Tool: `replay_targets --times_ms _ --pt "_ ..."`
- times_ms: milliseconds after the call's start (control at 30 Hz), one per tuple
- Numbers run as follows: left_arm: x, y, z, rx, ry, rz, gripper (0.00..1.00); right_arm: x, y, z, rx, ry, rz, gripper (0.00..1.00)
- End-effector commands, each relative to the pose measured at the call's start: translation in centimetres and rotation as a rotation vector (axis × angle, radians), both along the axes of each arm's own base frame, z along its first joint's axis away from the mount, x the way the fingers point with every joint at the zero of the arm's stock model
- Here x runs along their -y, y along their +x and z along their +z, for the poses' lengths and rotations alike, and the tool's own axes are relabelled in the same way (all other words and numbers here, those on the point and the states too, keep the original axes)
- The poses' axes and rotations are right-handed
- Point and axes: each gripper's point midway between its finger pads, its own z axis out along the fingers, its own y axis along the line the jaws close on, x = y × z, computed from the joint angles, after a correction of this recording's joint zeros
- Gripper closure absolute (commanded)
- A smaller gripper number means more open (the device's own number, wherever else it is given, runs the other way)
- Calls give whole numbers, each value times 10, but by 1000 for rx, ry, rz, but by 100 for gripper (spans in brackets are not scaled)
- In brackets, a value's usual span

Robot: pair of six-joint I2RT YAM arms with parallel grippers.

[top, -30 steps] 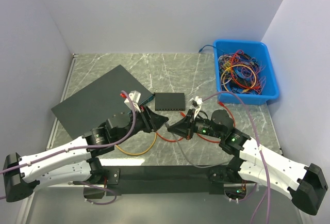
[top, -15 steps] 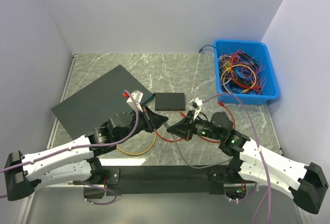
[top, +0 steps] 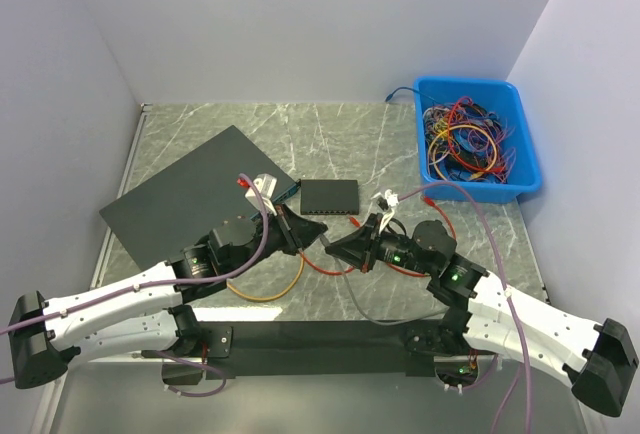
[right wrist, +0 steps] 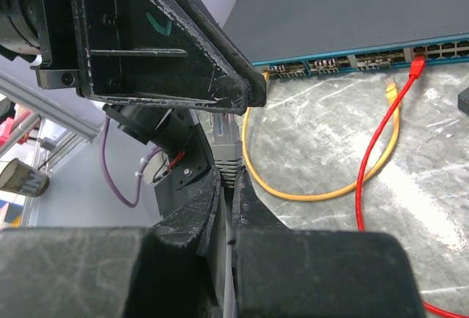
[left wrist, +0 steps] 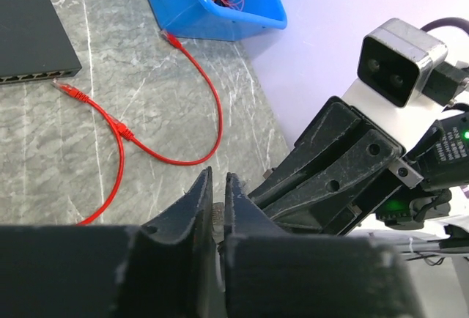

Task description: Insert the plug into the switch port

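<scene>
My right gripper [top: 333, 245] [right wrist: 228, 176] is shut on the boot of a grey plug [right wrist: 229, 146], whose grey cable [top: 360, 306] trails toward the near edge. My left gripper [top: 314, 233] [left wrist: 215, 186] meets it tip to tip and is shut on the same plug's clear tip [left wrist: 213, 215]. A small black switch [top: 330, 196] [left wrist: 33, 36] lies just beyond both grippers, its port row facing them. A large flat dark switch [top: 190, 194] [right wrist: 352, 10] lies to the left, with a red plug [right wrist: 418, 61] in one of its ports.
A red cable [top: 322, 266] [left wrist: 198, 113] and a yellow cable [top: 265, 294] [right wrist: 322, 186] lie looped on the marble under the grippers. A blue bin [top: 528, 154] [left wrist: 212, 17] full of cables stands at the back right. White walls enclose the table.
My left gripper has moved slightly right, closer to the right gripper. The right arm has barely moved. The left gripper has just shut; the right stays shut.
</scene>
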Motion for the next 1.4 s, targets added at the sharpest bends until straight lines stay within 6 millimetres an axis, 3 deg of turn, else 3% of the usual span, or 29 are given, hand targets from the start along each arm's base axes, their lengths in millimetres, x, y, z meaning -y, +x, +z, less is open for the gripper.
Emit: replay_targets --times_ms 0,67,167,233,267,400,700,1000,1367 --pt "2 -3 0 7 9 -19 95 -1 10 38 76 98 -49 100" --pt "2 -3 -1 5 11 -19 100 -1 11 40 79 102 -52 100" --pt "3 -2 -2 2 17 -18 100 0 14 44 87 92 -72 99" --pt "2 -1 -4 -2 24 -10 100 3 22 46 99 63 -116 80" --pt "1 0 -5 -6 27 -5 99 4 22 49 109 56 -125 65" --pt "-1 1 -4 -12 32 9 100 15 30 61 155 31 -196 50" --pt "2 0 -4 -17 25 -1 100 9 24 50 146 -37 -174 56" --pt "2 2 -3 -20 31 9 100 -6 6 18 149 -166 -148 62" --pt "2 2 -5 -21 28 6 99 -10 10 10 149 -203 -179 65"
